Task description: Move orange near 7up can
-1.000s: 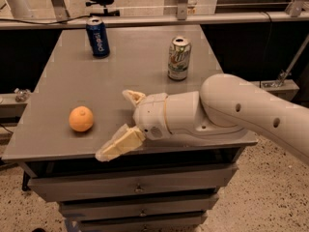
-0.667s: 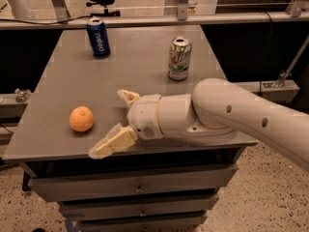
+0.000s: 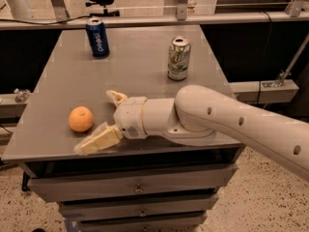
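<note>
Your gripper (image 3: 96, 122), fingers (image 3: 99, 141) spread wide and empty, sits just right of the orange (image 3: 80, 119) at the near left of the table (image 3: 145, 76); the 7up can (image 3: 179, 58) stands well apart, far right. Close off-centre and a finger may nudge the fruit rolling off the near edge. Whether the near finger touches the table is hard to tell.

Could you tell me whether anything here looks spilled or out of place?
Nothing stands out: the silver-white 7up can and dark blue Pepsi can stand upright; the round orange lies intact beside the open gripper.
</note>
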Motion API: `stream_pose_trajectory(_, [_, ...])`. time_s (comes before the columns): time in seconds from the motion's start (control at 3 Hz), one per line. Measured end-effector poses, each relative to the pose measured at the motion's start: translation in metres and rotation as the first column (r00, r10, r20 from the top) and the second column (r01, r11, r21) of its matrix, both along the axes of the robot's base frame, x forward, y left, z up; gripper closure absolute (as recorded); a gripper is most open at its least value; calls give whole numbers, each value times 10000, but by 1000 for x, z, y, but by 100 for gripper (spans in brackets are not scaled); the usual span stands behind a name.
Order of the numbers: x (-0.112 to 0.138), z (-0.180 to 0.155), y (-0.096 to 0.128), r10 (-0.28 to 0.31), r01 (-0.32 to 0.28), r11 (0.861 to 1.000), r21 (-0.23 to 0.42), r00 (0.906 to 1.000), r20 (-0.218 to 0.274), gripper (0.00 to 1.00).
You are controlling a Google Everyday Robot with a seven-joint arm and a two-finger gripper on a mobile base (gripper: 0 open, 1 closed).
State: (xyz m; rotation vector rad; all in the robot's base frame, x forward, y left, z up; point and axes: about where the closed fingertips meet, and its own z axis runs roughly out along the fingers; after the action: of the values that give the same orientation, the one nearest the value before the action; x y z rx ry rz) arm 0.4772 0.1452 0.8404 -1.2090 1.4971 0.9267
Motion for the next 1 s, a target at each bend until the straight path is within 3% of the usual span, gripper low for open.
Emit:
stream_pose_trajectory(0.33, [5, -2, 13, -67, 69, 9996, 258, 10000, -67, 16])
stream_pose_trajectory(1.0, [10, 5, 20, -345, 350, 9980, 534, 9993, -107, 63])
